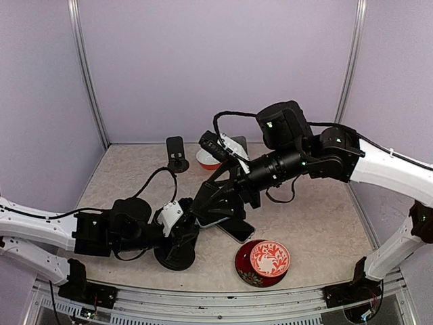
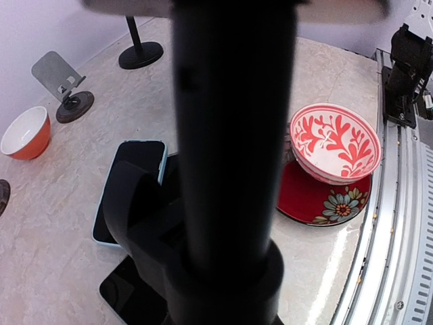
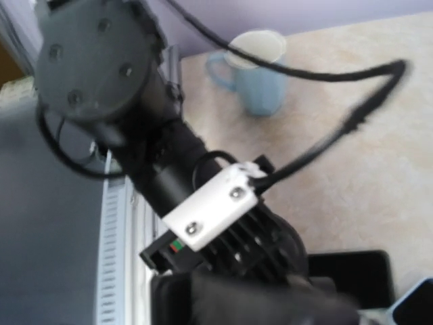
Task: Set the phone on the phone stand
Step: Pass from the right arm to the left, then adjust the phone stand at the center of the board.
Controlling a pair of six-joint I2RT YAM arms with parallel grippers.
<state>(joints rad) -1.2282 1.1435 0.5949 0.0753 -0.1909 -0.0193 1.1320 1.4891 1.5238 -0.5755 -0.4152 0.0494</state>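
Left wrist: phone stand (image 2: 230, 169) clamped between fingers (image 2: 125, 5), phone (image 2: 132, 176) lying beside.

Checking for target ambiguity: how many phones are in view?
2. A blue-cased phone lies flat near the middle of the scene; a black phone lies just right of it. Others may be hidden.

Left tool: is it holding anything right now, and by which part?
Yes. The left tool is shut on the black phone stand, gripping its upright post above the round base.
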